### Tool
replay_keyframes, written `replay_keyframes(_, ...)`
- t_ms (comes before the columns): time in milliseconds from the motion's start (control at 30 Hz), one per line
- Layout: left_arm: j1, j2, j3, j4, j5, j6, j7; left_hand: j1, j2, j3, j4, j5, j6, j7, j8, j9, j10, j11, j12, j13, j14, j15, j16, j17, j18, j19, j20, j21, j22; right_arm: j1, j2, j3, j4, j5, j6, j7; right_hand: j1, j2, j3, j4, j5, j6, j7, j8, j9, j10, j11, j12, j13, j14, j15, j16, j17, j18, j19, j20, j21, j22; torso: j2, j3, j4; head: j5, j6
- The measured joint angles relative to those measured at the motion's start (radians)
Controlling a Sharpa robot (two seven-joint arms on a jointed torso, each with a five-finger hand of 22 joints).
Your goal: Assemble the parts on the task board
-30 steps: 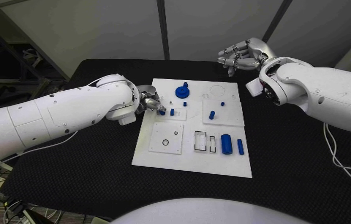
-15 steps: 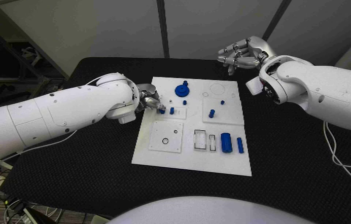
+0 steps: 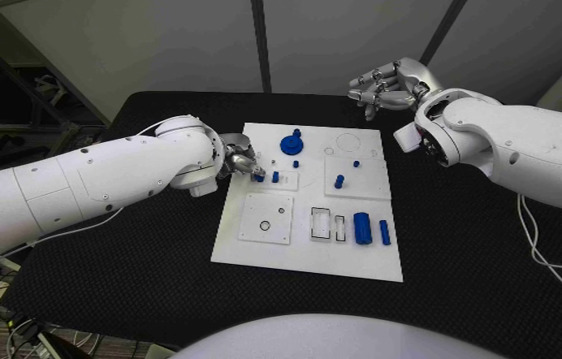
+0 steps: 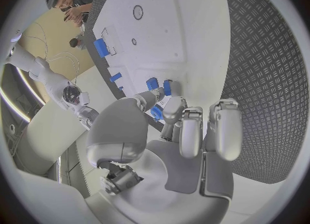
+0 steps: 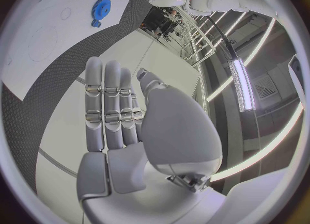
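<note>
L hand (image 3: pixel 240 163) at task board (image 3: pixel 352 257) left edge, mid-frame, fingers (image 4: pixel 165 111) pinching small blue part (image 3: pixel 257 178). R hand (image 3: pixel 381 88) upper right, off board, fingers loosely curled, holding nothing.

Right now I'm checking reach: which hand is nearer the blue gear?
Left. The left hand is at the board's left edge, just beside the gear; the right hand hovers off the board's far right corner.
</note>
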Motion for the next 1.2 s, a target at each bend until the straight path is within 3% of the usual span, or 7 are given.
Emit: replay_keyframes(1200,0.0,-0.006,0.001,0.007,-0.036,0.004,0.0,-0.001,-0.001,0.008,-0.008,0.006,0.005,-0.002,0.008,0.0,0.009,-0.002,0.004,0.007,-0.004,-0.004,0.0,0.0,0.001,0.0,0.0,0.01,0.0,-0.003,0.002,0.0,-0.003,0.0,0.002,0.0,0.0,0.0,-0.003,0.003,0.0,0.0,0.0,0.0,0.0,0.0,0.0,0.0,0.004,0.0,0.0,0.0,0.003,0.0,0.0,0.0,0.0,0.0,0.0,0.0,0.0006,-0.001,-0.01)
